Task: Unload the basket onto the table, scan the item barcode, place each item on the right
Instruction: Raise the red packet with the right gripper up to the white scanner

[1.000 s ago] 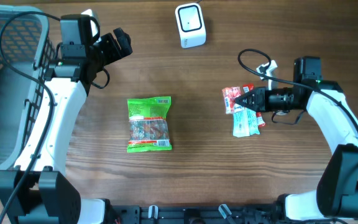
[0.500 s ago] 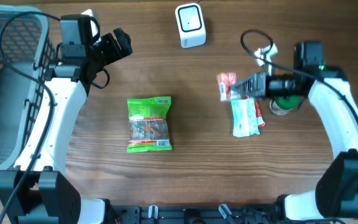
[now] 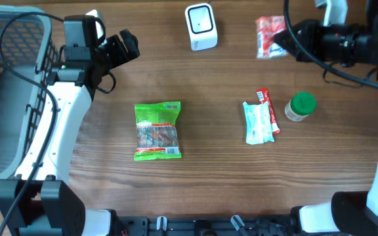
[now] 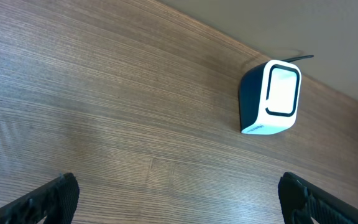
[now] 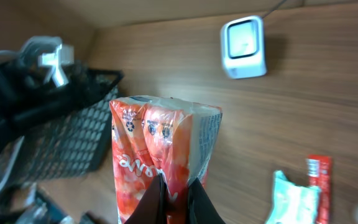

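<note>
Right hand [image 5: 169, 200] pinched shut on red-and-white crinkled plastic snack packet [image 5: 160, 149], held above wooden surface [image 3: 215, 170] near far edge, right of white box scanner [image 3: 201, 26]. Bare wood between the two. Packet upright, glossy, top seam puckered; barcode not visible. Left hand [image 4: 179, 199] spread wide, empty.

red snack packet [image 3: 268, 37] lifted off table, carried toward scanner [image 3: 200, 26]
</note>
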